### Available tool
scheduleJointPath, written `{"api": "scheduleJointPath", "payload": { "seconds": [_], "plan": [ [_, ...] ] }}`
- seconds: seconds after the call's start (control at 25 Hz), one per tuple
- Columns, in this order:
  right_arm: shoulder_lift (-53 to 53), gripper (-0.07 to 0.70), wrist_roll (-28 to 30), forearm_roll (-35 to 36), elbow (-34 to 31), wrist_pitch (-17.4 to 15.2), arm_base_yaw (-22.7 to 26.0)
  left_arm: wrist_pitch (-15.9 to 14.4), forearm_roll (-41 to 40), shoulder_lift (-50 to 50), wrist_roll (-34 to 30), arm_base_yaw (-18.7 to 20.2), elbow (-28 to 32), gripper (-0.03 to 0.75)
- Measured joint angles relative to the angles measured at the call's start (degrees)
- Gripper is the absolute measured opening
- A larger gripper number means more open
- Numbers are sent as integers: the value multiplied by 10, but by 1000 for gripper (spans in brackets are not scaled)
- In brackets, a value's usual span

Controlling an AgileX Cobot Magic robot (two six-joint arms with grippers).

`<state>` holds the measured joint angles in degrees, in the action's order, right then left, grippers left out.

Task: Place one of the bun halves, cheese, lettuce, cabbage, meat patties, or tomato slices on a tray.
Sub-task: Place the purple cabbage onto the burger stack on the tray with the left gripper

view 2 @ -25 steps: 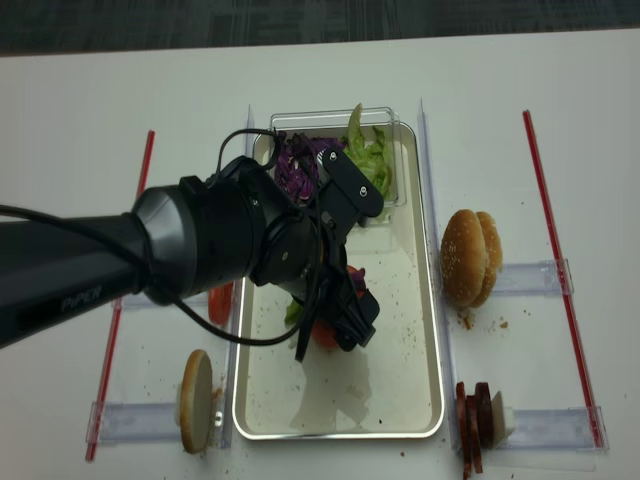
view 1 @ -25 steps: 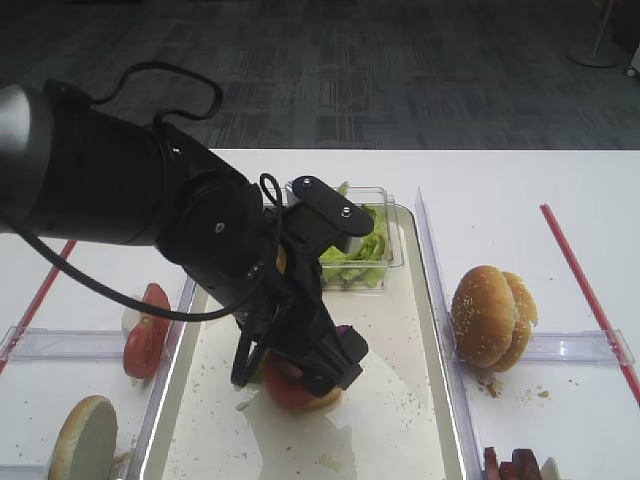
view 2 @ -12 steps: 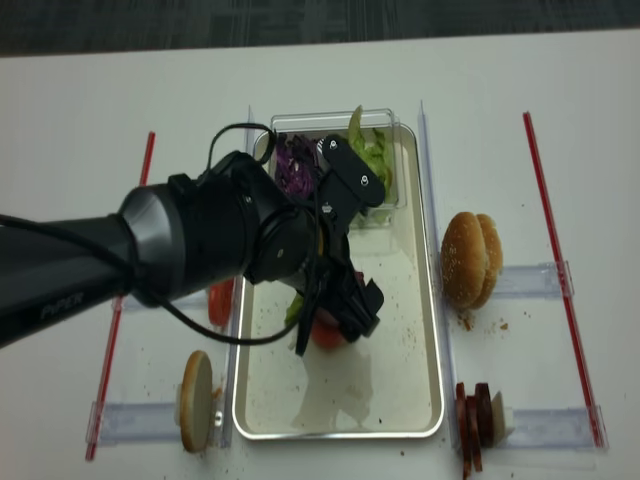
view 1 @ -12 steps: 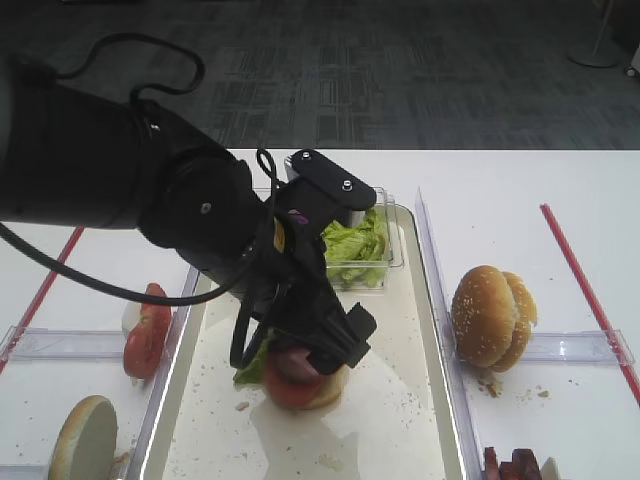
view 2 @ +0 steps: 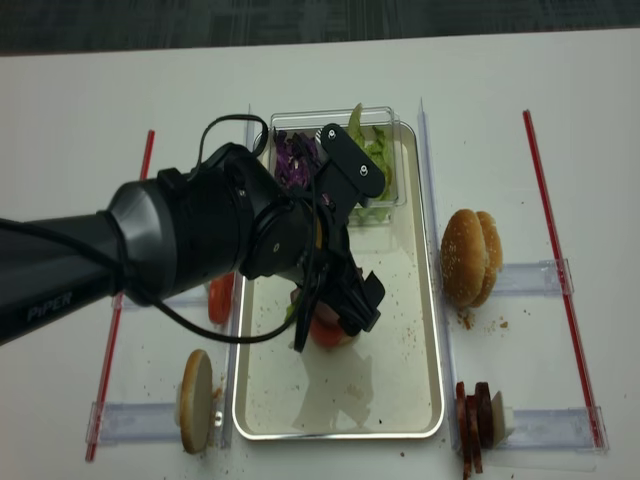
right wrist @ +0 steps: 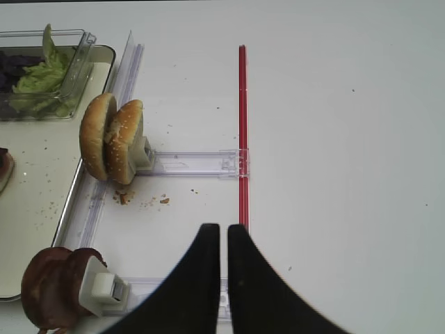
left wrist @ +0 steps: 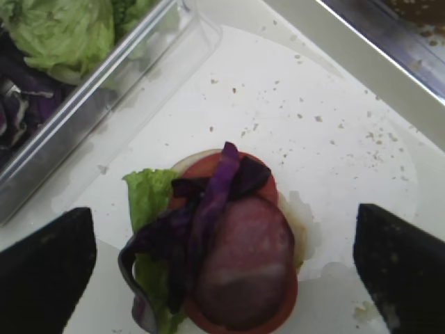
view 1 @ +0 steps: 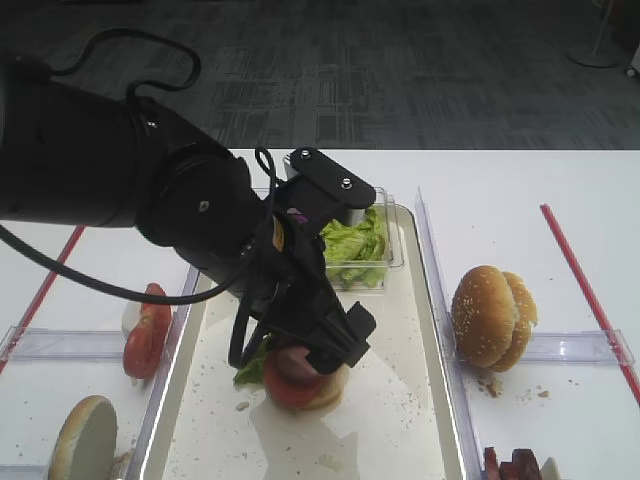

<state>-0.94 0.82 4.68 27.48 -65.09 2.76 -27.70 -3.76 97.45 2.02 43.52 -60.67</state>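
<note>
Over the tray [left wrist: 361,90], left jaws gape wide above cabbage [left wrist: 208,209]

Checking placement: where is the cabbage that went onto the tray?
In the left wrist view, the cabbage lies draped over the stack's meat patty and tomato slice, between the open left hand's fingers.

The word "PIPER" is seen printed in pale letters on the left arm [view 2: 60,300], well back from its hand.

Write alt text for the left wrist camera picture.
A stack of lettuce, tomato slice, meat patty and purple cabbage lies on the tray, between the open left pincer tips. A clear tub of greens sits upper left.
</note>
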Motion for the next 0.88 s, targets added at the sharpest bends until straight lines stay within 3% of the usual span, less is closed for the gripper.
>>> {"api": "scheduleJointPath", "payload": {
  "seconds": [0.88],
  "plan": [
    [0, 68, 0, 0, 0, 0, 0, 0, -5, -1, 8, -1, -1, 694]
  ]
}}
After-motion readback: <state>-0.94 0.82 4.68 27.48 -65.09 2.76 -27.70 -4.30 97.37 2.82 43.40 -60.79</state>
